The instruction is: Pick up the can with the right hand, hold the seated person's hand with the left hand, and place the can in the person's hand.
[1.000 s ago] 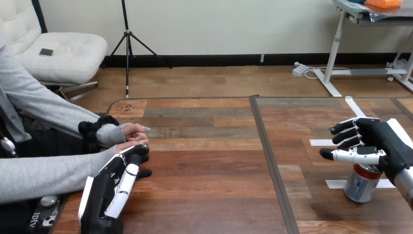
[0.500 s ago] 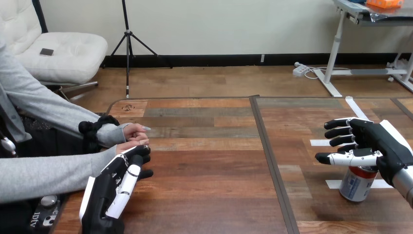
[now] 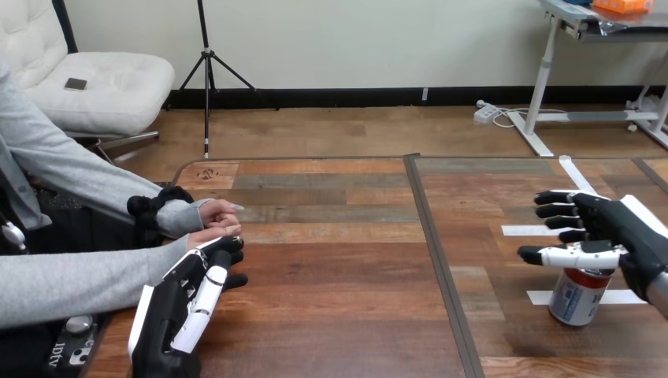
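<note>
Right hand [image 3: 610, 232] spread wide just above the can [image 3: 576, 298]; left hand [image 3: 187, 303] stretched toward the person's hands [image 3: 214, 221].

The right hand's fingers point left, straight and apart, its thumb lying over the top of the upright can and gripping nothing. The left hand is loosely open, its tips at the person's nearer hand; I cannot tell whether they touch. The can's red, white and blue label is too small to read. It stands on a white tape strip [image 3: 539, 298] at the wooden worktop's [image 3: 339, 260] right.
</note>
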Controlling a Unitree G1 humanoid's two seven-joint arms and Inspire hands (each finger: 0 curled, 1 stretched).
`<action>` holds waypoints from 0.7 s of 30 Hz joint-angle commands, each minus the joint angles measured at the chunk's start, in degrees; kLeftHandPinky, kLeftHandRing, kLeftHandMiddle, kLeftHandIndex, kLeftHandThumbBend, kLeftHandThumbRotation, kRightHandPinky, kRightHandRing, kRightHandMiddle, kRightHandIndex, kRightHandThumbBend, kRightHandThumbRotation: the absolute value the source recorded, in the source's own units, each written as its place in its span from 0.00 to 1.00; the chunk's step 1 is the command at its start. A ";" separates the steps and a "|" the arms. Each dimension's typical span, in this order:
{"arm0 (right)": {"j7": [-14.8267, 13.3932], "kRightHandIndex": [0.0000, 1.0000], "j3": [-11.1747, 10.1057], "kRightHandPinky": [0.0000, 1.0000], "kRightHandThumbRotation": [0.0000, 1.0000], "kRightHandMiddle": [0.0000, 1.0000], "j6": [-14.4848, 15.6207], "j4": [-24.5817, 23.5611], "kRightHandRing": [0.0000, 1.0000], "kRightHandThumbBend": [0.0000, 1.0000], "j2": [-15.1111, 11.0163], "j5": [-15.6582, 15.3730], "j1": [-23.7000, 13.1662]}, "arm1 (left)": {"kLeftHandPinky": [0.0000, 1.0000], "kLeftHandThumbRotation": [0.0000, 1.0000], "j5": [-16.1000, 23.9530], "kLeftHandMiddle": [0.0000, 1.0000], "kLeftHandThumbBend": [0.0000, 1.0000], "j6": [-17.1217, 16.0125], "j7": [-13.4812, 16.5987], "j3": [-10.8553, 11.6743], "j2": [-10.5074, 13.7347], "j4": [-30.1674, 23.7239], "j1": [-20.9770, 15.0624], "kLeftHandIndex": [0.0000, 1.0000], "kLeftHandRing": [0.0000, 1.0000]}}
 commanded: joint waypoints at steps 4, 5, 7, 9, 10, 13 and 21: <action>0.22 0.81 0.76 0.82 0.21 0.82 0.05 -3.33 0.84 1.00 -2.62 -0.75 -3.75 | 0.69 0.62 0.13 0.78 0.40 -0.98 -0.08 0.26 0.53 -1.27 -4.00 0.66 0.81; 0.52 0.81 0.70 0.83 0.21 0.82 0.04 -3.33 0.84 1.00 -2.70 -0.65 -3.76 | 0.69 0.62 0.18 0.78 0.40 -1.07 -0.02 0.26 0.52 -1.23 -4.01 0.66 0.81; 0.84 0.82 0.67 0.83 0.21 0.82 0.03 -3.33 0.84 1.00 -2.79 -0.47 -3.77 | 0.69 0.62 0.22 0.78 0.41 -1.20 0.04 0.27 0.50 -1.18 -4.04 0.66 0.80; 1.07 0.82 0.66 0.83 0.21 0.82 -0.09 -3.32 0.84 1.00 -2.90 -0.30 -3.72 | 0.69 0.62 0.23 0.78 0.41 -1.44 0.07 0.31 0.45 -0.95 -4.15 0.66 0.80; 1.13 0.82 0.67 0.83 0.21 0.82 -0.12 -3.31 0.84 1.00 -2.94 -0.26 -3.71 | 0.68 0.62 0.23 0.78 0.41 -1.50 0.09 0.32 0.44 -0.89 -4.18 0.66 0.80; 1.14 0.82 0.66 0.83 0.21 0.82 -0.19 -3.37 0.84 1.00 -3.03 -0.18 -3.62 | 0.68 0.63 0.08 0.78 0.42 -1.29 0.01 0.32 0.43 -0.87 -4.21 0.66 0.80; 0.71 0.82 0.89 0.82 0.22 0.81 -1.04 -3.69 0.84 1.00 -3.52 -0.57 -3.30 | 0.68 0.63 -0.02 0.78 0.43 -1.11 -0.03 0.31 0.38 -0.91 -4.12 0.66 0.80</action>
